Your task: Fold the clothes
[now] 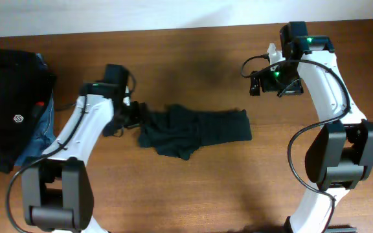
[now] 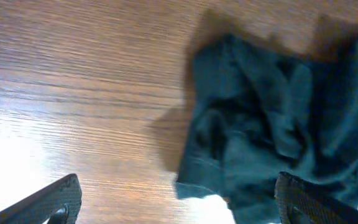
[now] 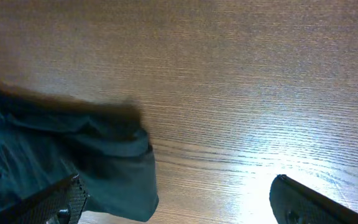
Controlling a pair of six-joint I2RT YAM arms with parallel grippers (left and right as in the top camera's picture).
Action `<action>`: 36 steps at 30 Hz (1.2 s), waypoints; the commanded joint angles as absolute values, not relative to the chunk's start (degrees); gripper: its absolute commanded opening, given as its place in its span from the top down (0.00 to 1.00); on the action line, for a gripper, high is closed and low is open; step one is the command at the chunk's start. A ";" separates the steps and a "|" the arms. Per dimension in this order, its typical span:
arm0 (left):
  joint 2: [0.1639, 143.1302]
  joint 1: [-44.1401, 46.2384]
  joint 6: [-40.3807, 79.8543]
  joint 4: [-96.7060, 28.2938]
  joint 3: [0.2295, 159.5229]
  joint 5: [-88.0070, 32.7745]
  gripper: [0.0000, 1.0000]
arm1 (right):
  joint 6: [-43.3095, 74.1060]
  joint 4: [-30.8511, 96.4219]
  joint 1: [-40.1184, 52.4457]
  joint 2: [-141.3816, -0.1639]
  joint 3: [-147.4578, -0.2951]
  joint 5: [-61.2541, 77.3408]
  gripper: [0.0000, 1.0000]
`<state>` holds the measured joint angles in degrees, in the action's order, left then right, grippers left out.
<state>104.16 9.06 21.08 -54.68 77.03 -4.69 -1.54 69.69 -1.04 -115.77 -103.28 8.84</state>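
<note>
Fabric: crumpled black T-shirt (image 1: 193, 133) looks thin, limp; pinch edge corners. Left end effector (image 2: 179, 198), right end effector (image 3: 179, 196) fully open, empty.

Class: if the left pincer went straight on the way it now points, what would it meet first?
Probably the crumpled edge of the black T-shirt, lying just ahead of the open left pincer. Bare table borders that edge on one side, so wood is possible; depth is unclear.

No words or numbers to read anywhere. Just one small white round logo (image 1: 18, 118) on a black garment (image 1: 5, 84), well apart from the left claw (image 1: 137, 118), to the left of it.
</note>
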 commanded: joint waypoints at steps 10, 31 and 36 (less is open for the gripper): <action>103.92 9.37 10.87 -41.01 66.46 -18.96 0.01 | -1.48 70.89 -1.26 -115.55 -104.16 8.34 0.01; 104.14 9.43 8.95 -29.21 59.96 -23.42 0.09 | -0.51 71.00 -1.15 -115.55 -104.16 8.58 0.01; 105.23 9.76 9.61 -28.69 59.96 -23.44 0.11 | 0.05 71.02 -1.15 -115.55 -104.16 8.56 0.01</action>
<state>104.16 9.37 9.87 -28.93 60.51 -22.20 -0.47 70.91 -1.04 -115.77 -103.31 8.84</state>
